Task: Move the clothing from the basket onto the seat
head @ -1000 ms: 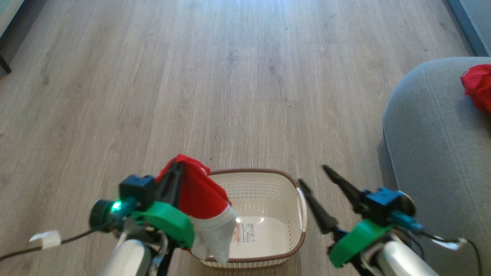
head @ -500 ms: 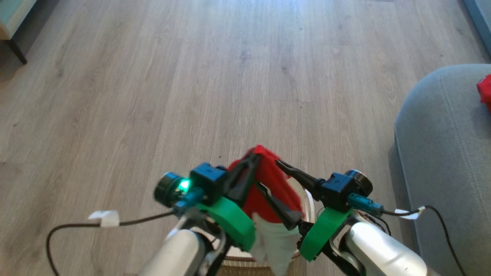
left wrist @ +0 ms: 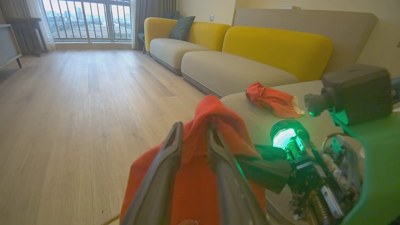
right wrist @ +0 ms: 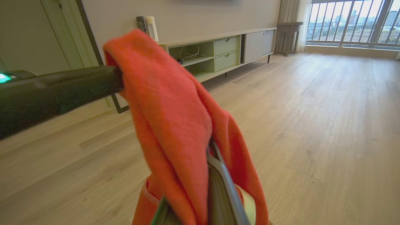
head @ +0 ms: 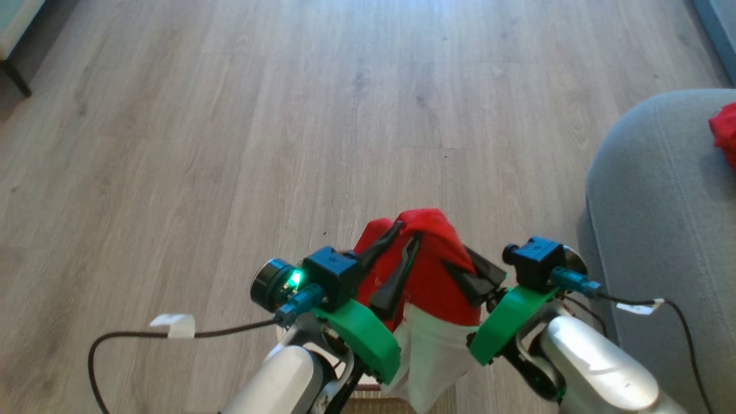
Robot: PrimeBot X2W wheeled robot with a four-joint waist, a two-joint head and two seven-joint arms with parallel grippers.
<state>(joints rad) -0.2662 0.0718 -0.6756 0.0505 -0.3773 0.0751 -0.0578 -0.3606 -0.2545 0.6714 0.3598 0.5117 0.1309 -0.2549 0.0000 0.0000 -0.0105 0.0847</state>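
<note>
The red clothing (head: pixel 428 264) hangs in the air between the two arms, its white part drooping below, over the wooden floor (head: pixel 287 115) and just left of the grey seat (head: pixel 650 190). A second ago the left gripper (head: pixel 405 236) carried it alone, jaws pinched tight, while the right gripper (head: pixel 460 261) stood well off to the side with its jaws spread wide. Now the right one has come in and its jaws are closed on the red cloth from the seat side. The left jaws have eased a little apart, with the cloth draped over and between their tips. The basket (head: pixel 368 405), in plain sight before, is now a sliver under the arms. Another red piece (left wrist: pixel 272 100) lies on the seat, as it did earlier.
</note>
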